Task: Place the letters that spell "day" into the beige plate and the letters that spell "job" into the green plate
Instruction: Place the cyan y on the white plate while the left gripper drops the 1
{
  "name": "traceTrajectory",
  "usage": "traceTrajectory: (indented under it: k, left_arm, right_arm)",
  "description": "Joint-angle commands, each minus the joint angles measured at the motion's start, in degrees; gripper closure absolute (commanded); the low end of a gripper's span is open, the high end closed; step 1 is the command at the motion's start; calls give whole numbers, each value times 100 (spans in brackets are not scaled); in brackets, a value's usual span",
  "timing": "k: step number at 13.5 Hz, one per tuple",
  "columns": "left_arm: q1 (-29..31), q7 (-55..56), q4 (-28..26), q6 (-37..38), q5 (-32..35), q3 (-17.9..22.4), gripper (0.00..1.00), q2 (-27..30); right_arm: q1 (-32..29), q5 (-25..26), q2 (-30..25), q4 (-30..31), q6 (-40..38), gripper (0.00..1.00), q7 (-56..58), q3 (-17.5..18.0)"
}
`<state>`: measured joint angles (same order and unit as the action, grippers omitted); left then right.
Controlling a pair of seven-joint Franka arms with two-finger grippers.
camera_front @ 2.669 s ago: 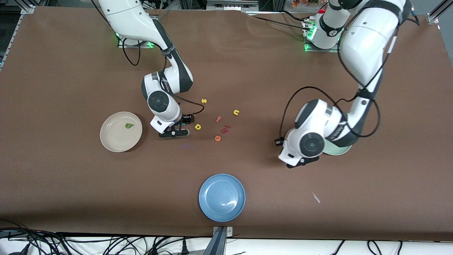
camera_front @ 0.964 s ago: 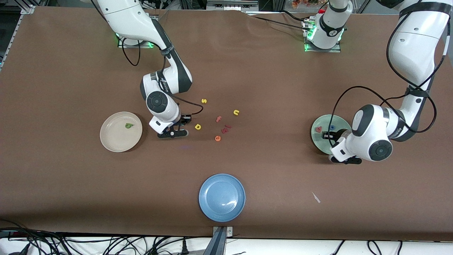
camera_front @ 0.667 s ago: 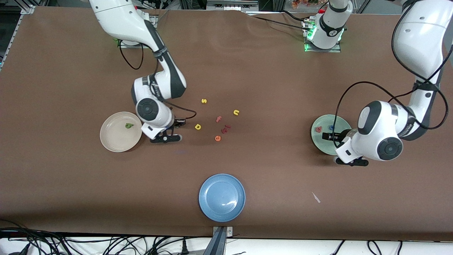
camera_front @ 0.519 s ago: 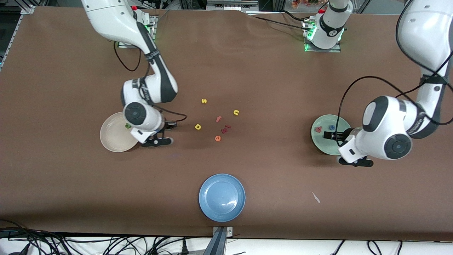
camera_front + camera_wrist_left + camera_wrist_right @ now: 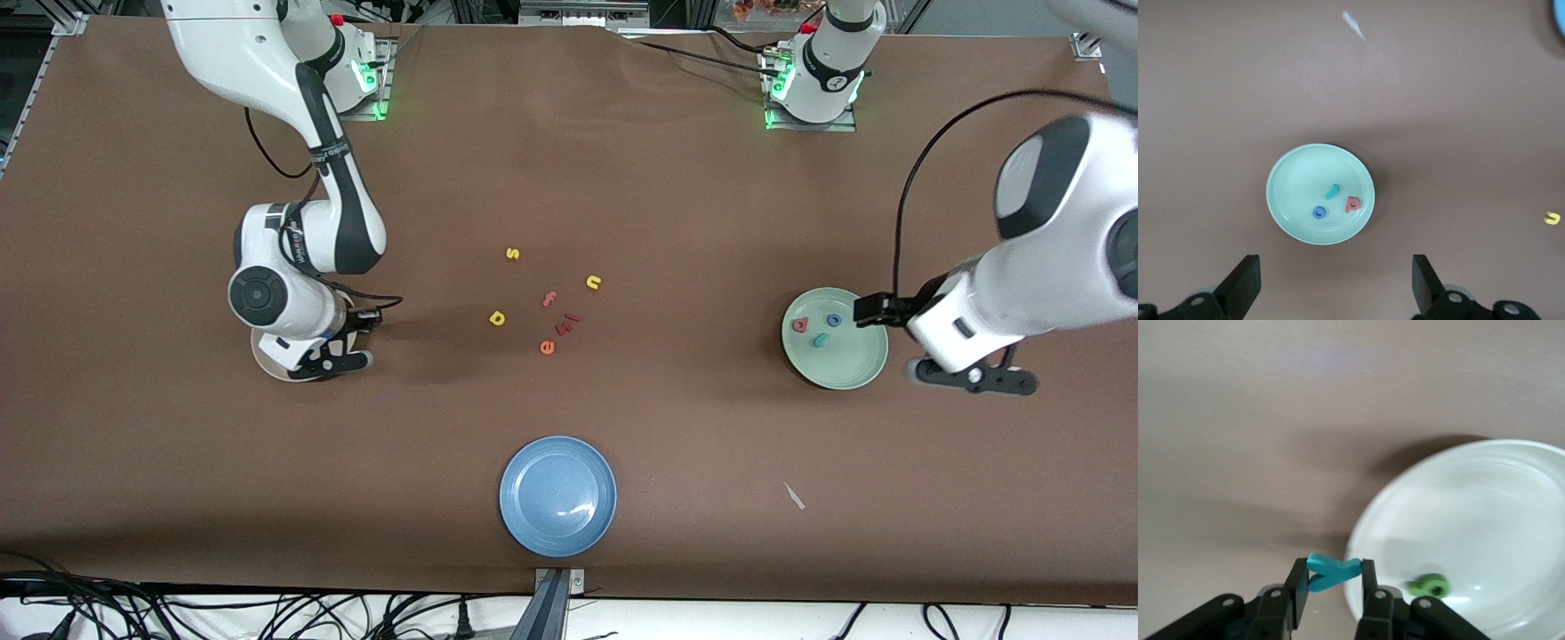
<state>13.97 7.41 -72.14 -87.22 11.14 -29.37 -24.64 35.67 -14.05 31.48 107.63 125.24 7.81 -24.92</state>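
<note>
Carrying the teal y (image 5: 1331,573) pinched, right gripper (image 5: 1331,581) sits over the beige plate (image 5: 1485,493) rim at 3 o'clock; early release drops it outside. Left gripper (image 5: 1335,283) wide open, empty.

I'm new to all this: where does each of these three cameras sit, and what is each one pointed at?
Front view: high across the table, facing both arms; shows the blue plate, loose letters, both arms.
Left wrist view: on the left arm, looking down at the green plate holding the j, o and b; the open left tool shows.
Right wrist view: on the right arm, over the beige plate with the a; the right tool grips the y.
Front and left wrist views share the green plate.
</note>
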Motion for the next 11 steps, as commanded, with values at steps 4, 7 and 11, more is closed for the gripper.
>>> traceTrajectory:
  k: [4, 7, 11]
  left_arm:
    - [-1508, -249, -791, 48, -656, 2388, 0, 1372]
    - [-1555, -862, -2053, -635, -701, 2637, 0, 2249]
    - [-1458, -1005, -2340, -788, -1405, 2700, 0, 2446]
  right_arm:
    - [-280, -177, -194, 461, 449, 1, 889, -154]
    - [-210, -431, -203, 234, 239, 0, 619, -92]
    - [-61, -546, -98, -144, 185, 0, -882, 416]
